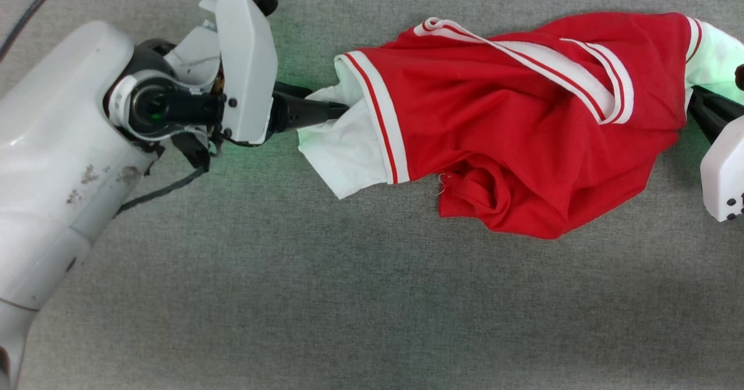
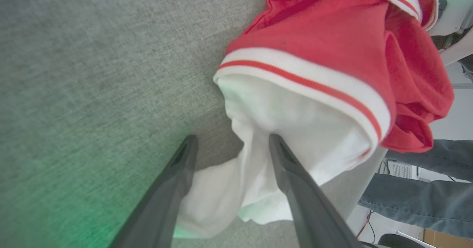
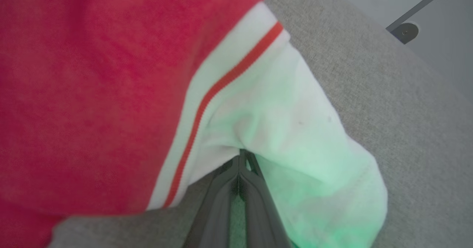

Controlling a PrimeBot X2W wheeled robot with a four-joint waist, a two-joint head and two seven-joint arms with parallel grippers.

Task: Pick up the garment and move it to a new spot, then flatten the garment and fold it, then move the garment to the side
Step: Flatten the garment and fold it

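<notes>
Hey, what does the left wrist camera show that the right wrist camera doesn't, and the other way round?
Left wrist view: the open left hand straddling one white sleeve of the shirt, plus a person's jeans past the table edge. Right wrist view: the right hand shut, pinching the other white sleeve, and a dark bar beyond the table. Both: red cloth with a striped band, the grey table and a green glow.

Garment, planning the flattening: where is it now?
Head view, upper centre-right: garment bunched on the grey surface, between left end effector and right end effector, one at each white sleeve.
</notes>
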